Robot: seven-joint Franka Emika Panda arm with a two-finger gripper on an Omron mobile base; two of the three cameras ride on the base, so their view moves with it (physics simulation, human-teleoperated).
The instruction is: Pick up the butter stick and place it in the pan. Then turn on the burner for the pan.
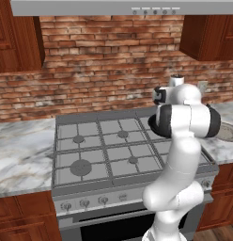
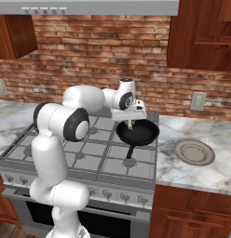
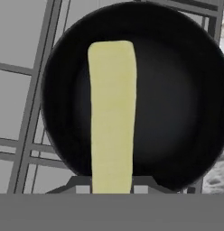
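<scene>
While the butter stick (image 3: 112, 117) is held roughly level, clamped in my gripper (image 2: 130, 122), its free end sticks out sideways over the black pan (image 2: 138, 132) without touching it. From the hand camera I see the pale bar running across the pan's dark floor. Below the pan lies the stove grate (image 2: 89, 148), and a grey plate (image 2: 195, 152) rests on the marble counter (image 2: 206, 174) to the pan's right.
</scene>
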